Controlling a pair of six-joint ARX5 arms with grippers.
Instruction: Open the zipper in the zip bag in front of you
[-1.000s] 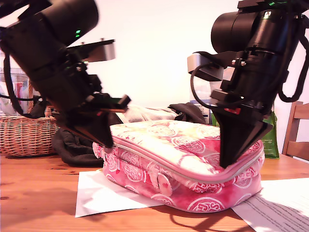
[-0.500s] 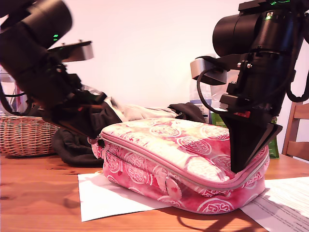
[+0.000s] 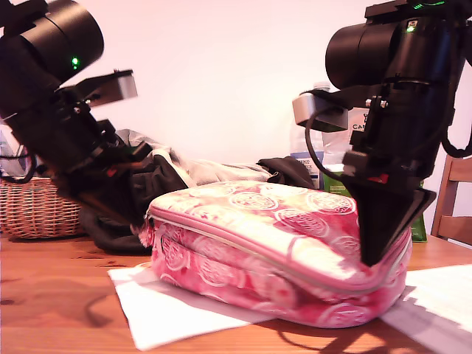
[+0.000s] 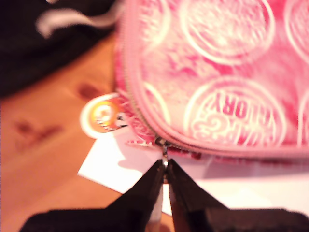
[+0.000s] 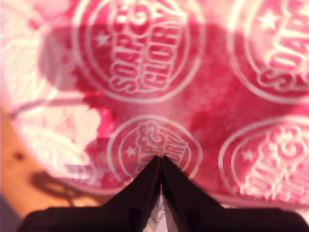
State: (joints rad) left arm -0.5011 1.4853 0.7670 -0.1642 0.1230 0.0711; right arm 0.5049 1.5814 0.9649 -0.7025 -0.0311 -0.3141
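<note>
A pink zip bag [image 3: 280, 251] with white round logos lies on a wooden worktop [image 3: 51, 295], over sheets of white paper [image 3: 177, 313]. It sits in the middle of the exterior view, near the camera.

My first end effector [image 4: 165, 166] is at the bag's corner on the exterior view's left. Its wrist view shows the two dark tips pinched together on the small metal zip pull [image 4: 164, 151], where the zipper [image 4: 140, 116] bends round the corner. In the exterior view this arm hides the pull itself.

My second end effector [image 5: 161, 162] presses down on the bag's top panel toward the exterior view's right. Its tips are closed against each other with nothing visible between them. I judge that it is pinning the bag so the bag does not slide.

The zipper line shows in the exterior view as a thin grey seam below the top panel, running from the left corner along the near side. Along that near side the seam is already undone behind the pull. In my judgement the pull is secured, and the near side is already unzipped up to the left corner. How the far side stands I cannot tell.
</note>
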